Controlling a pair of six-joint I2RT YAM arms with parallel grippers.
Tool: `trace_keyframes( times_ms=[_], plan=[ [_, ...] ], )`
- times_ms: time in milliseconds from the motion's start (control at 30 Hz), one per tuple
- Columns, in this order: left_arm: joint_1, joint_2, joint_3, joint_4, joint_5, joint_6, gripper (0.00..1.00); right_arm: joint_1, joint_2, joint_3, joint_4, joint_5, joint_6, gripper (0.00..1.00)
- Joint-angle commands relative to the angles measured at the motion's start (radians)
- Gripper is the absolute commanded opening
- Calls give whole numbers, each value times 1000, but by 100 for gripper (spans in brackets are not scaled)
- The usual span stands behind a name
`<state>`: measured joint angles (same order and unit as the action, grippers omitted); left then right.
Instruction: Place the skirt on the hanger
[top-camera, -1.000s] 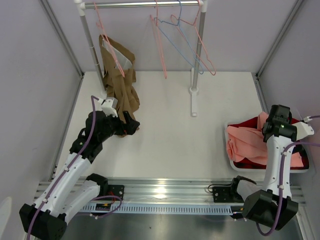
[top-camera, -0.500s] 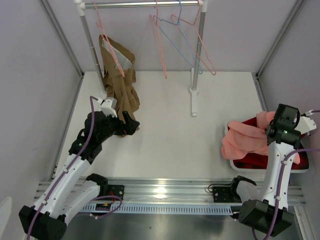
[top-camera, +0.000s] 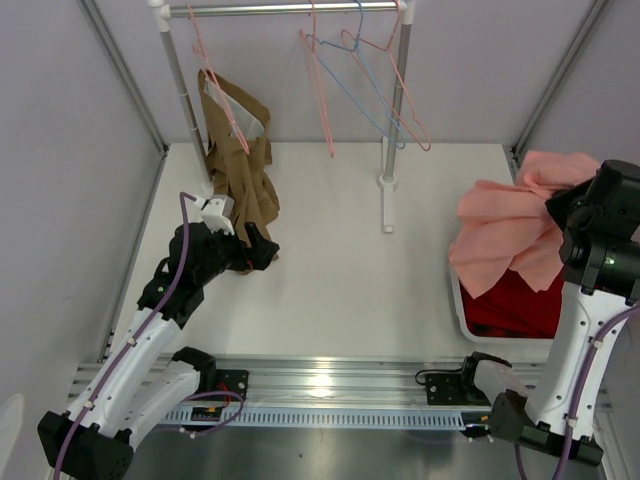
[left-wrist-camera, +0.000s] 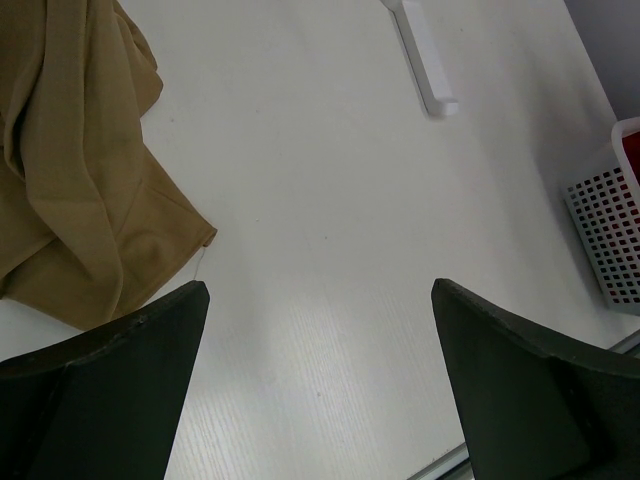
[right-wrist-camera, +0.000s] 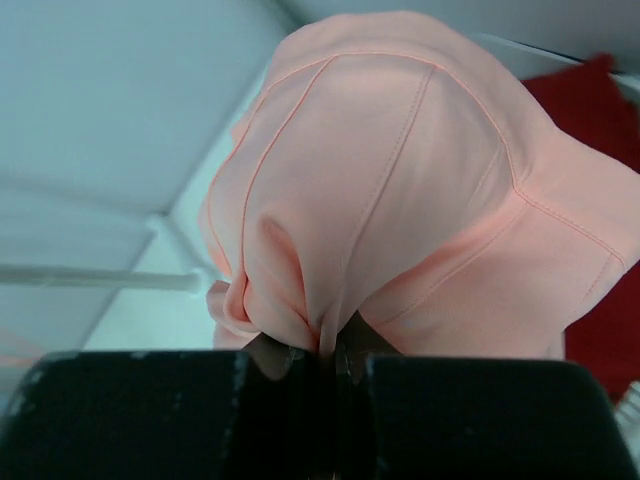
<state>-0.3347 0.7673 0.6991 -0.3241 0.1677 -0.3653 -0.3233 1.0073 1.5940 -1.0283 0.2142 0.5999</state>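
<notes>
1. The left gripper (left-wrist-camera: 318, 290) is hovering low over the bench (top-camera: 340, 270) beside the brown garment (top-camera: 240, 170), its jaws standing wide apart and gripping nothing.
2. The hanger (top-camera: 323, 110) is hanging bare on the rail (top-camera: 280, 8) next to a pale blue hanger (top-camera: 355, 85), so nothing is being threaded onto it yet.
3. The right gripper (right-wrist-camera: 325, 350) is pinching a fold of the skirt (top-camera: 505, 235), its jaws closed tight on the fabric.
4. The skirt is dangling in the air over the white basket (top-camera: 462, 315), clear of the dark red cloth (top-camera: 515, 305) lying inside.
5. By my judgement, only the pick-up is looking done; carrying the skirt across and draping it on the hanger are both remaining.
</notes>
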Motion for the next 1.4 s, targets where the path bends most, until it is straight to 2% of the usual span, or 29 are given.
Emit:
trace_keyframes(
  times_ms=[0, 133, 267, 367, 400, 500, 600, 900, 1367],
  plan=[
    [-7, -13, 10, 14, 1, 17, 99, 68, 46, 139, 97, -156, -26, 0],
    [-7, -23, 11, 10, -8, 20, 99, 239, 94, 230, 106, -104, -60, 0],
    [-7, -26, 14, 7, -33, 23, 99, 500, 155, 308, 67, 18, -89, 0],
    [-7, -29, 19, 7, -48, 28, 99, 650, 159, 261, 74, 144, -77, 0],
    [-7, -29, 17, 7, -50, 29, 99, 747, 162, 221, 74, 180, -62, 0],
    [-7, -37, 19, -1, -62, 29, 99, 919, 159, 135, 80, 312, -25, 0],
    [-7, -48, 16, -3, -71, 29, 99, 1036, 154, 78, 99, 376, -3, 0],
    [-7, -43, 14, -1, -71, 31, 99, 1201, 240, 37, 155, 393, -25, 0],
    [-7, -28, 25, -4, -37, 29, 99, 1193, 404, 21, 408, 128, -241, 0]
  ],
)
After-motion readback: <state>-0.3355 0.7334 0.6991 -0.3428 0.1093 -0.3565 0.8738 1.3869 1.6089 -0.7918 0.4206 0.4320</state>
